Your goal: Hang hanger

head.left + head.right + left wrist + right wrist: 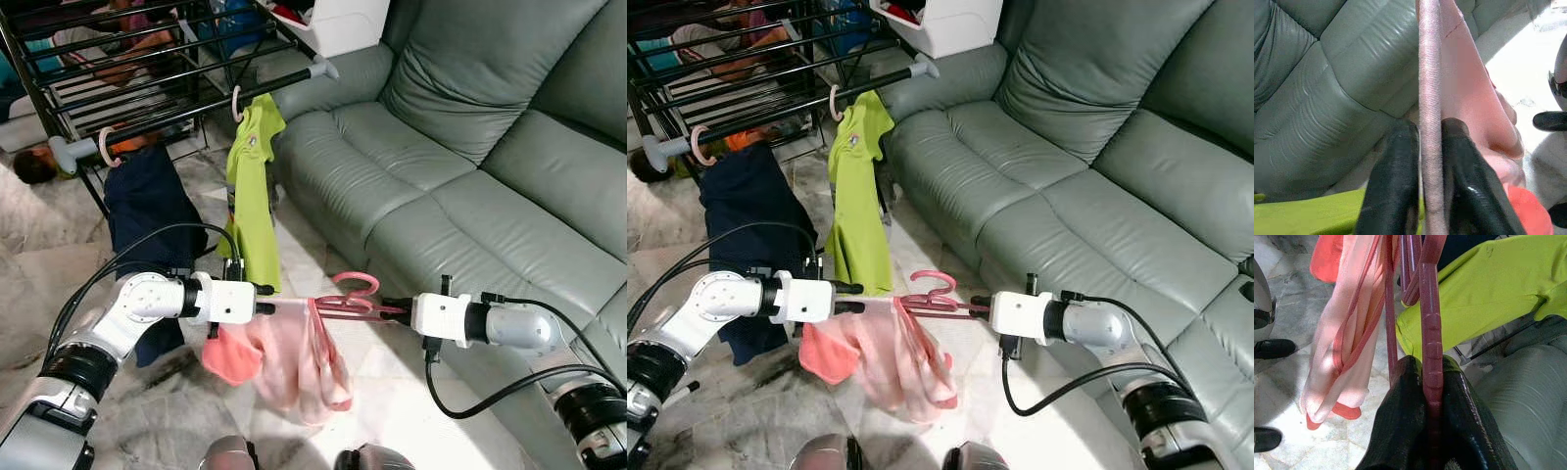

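A pink hanger (351,299) with a pink garment (294,360) draped over it is held level between both arms, low over the floor in front of the sofa. My left gripper (266,300) is shut on one end of the hanger (1430,122). My right gripper (392,307) is shut on the other end of the hanger (1431,362), near its hook. The black drying rack (147,69) stands at the back left. On its front rail hang a lime green shirt (251,191) and a dark navy garment (147,211).
A grey-green leather sofa (460,166) fills the right side, close to my right arm. A white box (343,22) sits behind the rack. People are seen through the rack's bars. The marble floor (196,411) lies below the hanger.
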You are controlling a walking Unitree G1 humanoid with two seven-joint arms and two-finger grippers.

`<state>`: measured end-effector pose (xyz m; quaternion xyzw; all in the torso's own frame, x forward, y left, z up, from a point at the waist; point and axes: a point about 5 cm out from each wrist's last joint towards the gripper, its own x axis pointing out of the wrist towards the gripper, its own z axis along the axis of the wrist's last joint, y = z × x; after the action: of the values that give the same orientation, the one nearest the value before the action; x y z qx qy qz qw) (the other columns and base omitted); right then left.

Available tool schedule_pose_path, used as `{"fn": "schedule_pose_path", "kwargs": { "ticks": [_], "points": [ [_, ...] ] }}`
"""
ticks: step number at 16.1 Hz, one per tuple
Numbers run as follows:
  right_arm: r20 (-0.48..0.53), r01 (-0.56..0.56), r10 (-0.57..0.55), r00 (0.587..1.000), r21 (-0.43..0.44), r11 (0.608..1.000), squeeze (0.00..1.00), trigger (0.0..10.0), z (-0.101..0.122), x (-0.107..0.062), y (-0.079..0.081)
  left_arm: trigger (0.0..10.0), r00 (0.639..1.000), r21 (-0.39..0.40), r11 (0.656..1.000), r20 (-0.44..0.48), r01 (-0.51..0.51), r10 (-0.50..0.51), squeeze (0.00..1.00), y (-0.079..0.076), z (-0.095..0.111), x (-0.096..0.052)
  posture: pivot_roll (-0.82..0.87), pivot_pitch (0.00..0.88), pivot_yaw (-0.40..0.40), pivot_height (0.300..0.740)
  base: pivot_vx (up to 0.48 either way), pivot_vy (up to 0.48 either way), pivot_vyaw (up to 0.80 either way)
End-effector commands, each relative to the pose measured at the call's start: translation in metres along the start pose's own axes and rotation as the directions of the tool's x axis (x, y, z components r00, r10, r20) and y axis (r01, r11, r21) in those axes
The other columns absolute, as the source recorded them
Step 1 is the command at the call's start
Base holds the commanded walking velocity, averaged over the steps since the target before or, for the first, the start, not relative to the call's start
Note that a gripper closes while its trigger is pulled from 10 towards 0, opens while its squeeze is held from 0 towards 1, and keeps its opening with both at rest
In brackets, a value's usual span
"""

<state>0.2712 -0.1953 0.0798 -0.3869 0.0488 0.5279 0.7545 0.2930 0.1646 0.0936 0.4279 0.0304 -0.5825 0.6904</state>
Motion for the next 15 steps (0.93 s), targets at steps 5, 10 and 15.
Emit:
{"fn": "schedule_pose_path", "kwargs": {
  "ticks": [5, 10, 15],
  "points": [
    [0.014, -0.005, 0.005, 1.000, -0.040, 0.999, 0.00, 10.0, 0.004, 0.004, -0.003, 0.0, 1.000, -0.013, 1.000, 0.008, 0.013, -0.013, 0.00, 0.004, 0.003, 0.001, -0.06, 0.035, 0.006, 0.740, 0.000, 0.000, 0.00],
    [0.009, -0.047, 0.047, 0.999, 0.007, 0.999, 1.00, 10.0, 0.001, 0.005, -0.001, 0.0, 1.000, -0.013, 1.000, 0.012, 0.024, -0.024, 0.00, 0.001, 0.004, 0.002, -0.06, 0.024, 0.004, 0.740, 0.000, 0.000, 0.00],
    [0.082, -0.040, 0.030, 0.996, 0.127, 0.991, 1.00, 10.0, 0.019, -0.015, -0.047, 0.0, 1.000, -0.096, 0.995, -0.007, -0.007, 0.006, 0.00, -0.009, -0.007, -0.001, -0.06, 0.017, 0.005, 0.740, 0.000, 0.000, 0.00]
  ]
}}
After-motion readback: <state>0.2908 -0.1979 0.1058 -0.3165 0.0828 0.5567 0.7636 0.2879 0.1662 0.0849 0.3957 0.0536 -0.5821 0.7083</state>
